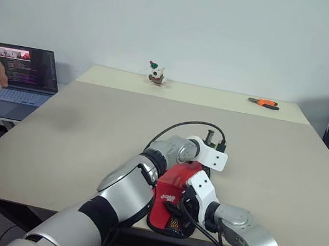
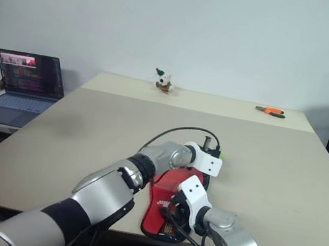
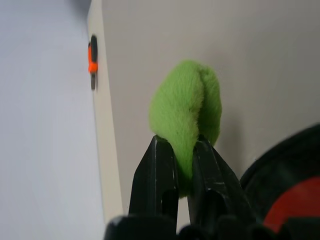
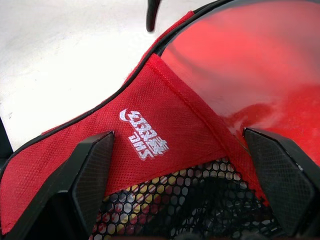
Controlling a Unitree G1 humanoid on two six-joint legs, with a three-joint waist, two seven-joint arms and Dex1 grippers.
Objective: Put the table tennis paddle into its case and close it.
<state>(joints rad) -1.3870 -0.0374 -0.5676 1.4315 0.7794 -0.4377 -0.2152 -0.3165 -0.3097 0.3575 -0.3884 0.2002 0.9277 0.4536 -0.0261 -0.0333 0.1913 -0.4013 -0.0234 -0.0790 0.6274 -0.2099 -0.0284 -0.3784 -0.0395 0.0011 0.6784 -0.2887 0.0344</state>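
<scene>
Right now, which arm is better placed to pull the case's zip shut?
Left. The left gripper is already shut on the lime green tag at the case. The right gripper is open, straddling the case's red front, likely best just steadying it.

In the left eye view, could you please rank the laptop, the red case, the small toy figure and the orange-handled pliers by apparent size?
1. laptop and case: look alike, and the arms cover part of the case, so unranked.
2. pliers and toy figure: both tiny at the table's far end, too close to rank.
</scene>
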